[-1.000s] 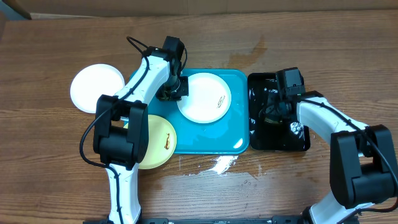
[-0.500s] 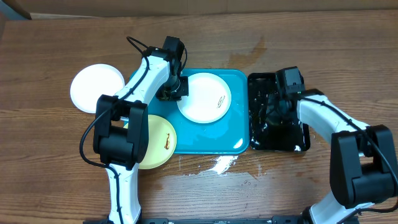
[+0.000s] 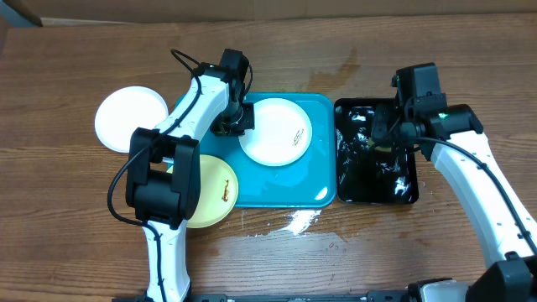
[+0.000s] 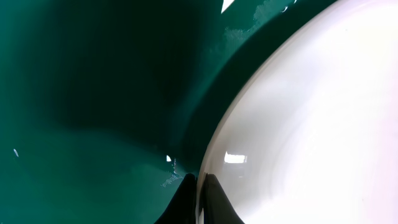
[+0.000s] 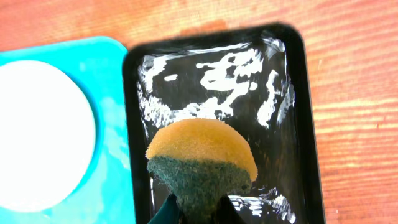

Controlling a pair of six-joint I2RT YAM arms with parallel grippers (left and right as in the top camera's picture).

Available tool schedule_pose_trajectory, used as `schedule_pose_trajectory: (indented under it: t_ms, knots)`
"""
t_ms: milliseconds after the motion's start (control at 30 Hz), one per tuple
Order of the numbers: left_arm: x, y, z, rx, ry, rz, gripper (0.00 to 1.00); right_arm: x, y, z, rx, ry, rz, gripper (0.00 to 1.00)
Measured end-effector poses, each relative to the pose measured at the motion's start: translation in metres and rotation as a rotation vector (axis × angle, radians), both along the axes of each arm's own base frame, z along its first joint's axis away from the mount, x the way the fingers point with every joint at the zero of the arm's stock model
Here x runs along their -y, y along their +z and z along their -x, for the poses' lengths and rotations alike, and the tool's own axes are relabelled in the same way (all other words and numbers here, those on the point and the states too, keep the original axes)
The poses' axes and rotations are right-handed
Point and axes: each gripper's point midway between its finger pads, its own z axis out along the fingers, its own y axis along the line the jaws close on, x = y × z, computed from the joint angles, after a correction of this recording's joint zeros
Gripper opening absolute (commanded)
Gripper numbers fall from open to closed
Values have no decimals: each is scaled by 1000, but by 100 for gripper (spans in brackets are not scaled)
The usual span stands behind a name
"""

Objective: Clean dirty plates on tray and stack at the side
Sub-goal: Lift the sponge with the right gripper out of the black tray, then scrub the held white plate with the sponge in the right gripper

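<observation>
A white plate [image 3: 277,132] with a small dark smear lies in the turquoise tray [image 3: 285,184]. My left gripper [image 3: 233,120] is shut on that plate's left rim. In the left wrist view the fingertips [image 4: 186,202] pinch the white rim [image 4: 298,124] above the tray floor [image 4: 93,124]. A pale yellow-green plate [image 3: 216,191] with a smear overlaps the tray's front left corner. Another white plate [image 3: 126,117] rests on the table at the left. My right gripper [image 5: 199,214] is shut on a yellow and green sponge [image 5: 202,158], held above the black tray [image 5: 305,93].
The glossy black tray [image 3: 377,180] holds water and sits right beside the turquoise tray. A wet patch [image 3: 298,222] lies on the wooden table in front of the turquoise tray. The left arm [image 3: 164,176] crosses over the yellow-green plate.
The right gripper closed on the sponge in the black tray and rose with it, its arm swinging back and to the right. The left arm and the plates stayed put.
</observation>
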Motion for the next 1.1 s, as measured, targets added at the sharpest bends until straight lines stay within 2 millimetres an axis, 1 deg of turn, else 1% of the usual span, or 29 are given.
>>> schedule_pose_trajectory:
  t_ms: [100,233,267,333,533,667,767,867,967,1100]
  knots:
    - [0,0,0,0,0,0,4,-1,-6,0,-8,2,-2,4]
    - [0,0,0,0,0,0,4,-4,-16,15,-78,16,-24,4]
    - [0,0,0,0,0,0,4,-6,-17,16,-80,20,-30,4]
    - [0,0,0,0,0,0,4,-7,-17,12,-64,22,-37,4]
    - [0,0,0,0,0,0,4,-8,-18,10,-60,25,-43,4]
    - [0,0,0,0,0,0,4,-8,-26,14,-99,24,-38,4]
    - [0,0,0,0,0,0,4,-6,-25,8,-75,18,-26,4]
    - [0,0,0,0,0,0,4,-7,-25,8,-74,14,-33,4]
    - [0,0,0,1,0,0,4,-23,-20,1,-46,45,-121,4]
    - [0,0,-2,8,3,2,4,-61,-7,-8,12,142,-258,4]
